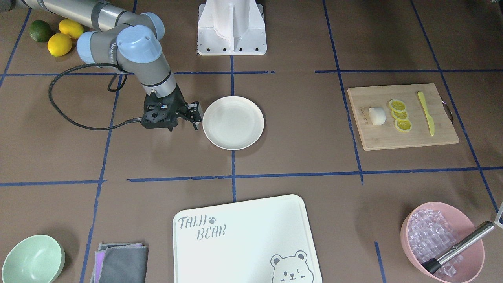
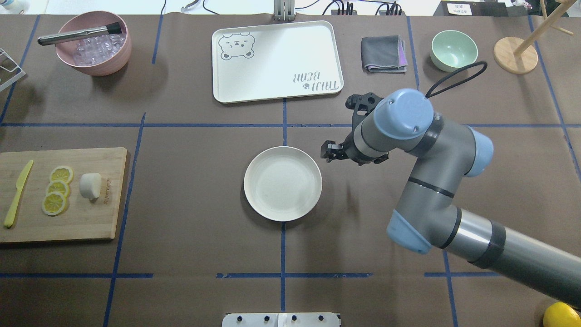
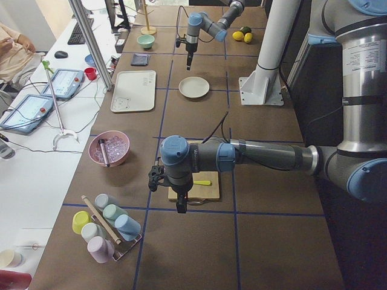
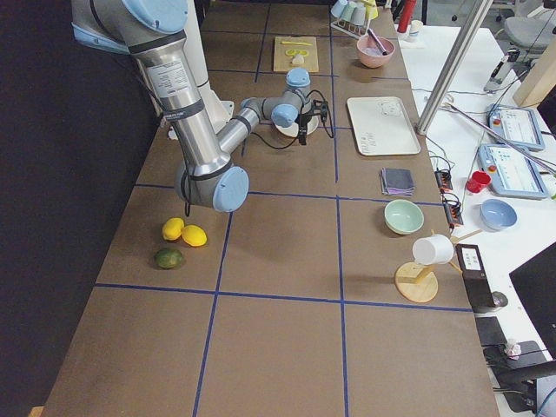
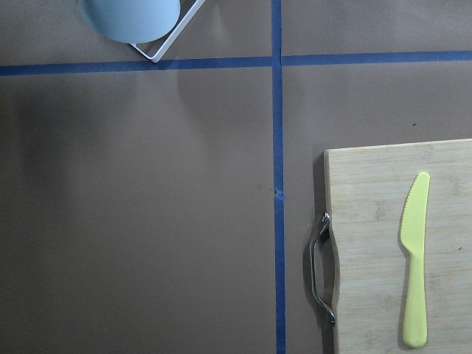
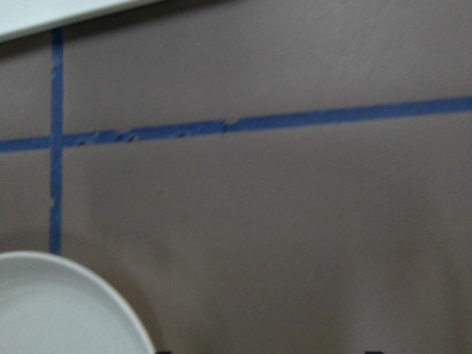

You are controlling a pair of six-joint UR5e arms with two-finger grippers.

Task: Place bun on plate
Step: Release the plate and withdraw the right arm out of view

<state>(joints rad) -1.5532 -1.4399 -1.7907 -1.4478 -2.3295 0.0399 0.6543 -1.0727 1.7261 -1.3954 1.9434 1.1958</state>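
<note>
Brown table (image 1: 298, 129), blue tape lines (image 1: 233, 177)

Bright, even light falls from above on the brown table (image 1: 298, 129). The plate (image 2: 283, 184) and the pink bowl (image 2: 97, 68) cast soft, faint shadows. The right wrist view is dim and blurred, while the other views are sharp.

A pink bowl (image 2: 102, 68) holds what looks like ice (image 2: 91, 50) and a metal tool (image 2: 72, 35).

The bun (image 1: 377, 116) is white, the plate (image 1: 233, 122) cream, the lemon slices (image 1: 400, 115) yellow, the table (image 1: 306, 129) brown.
</note>
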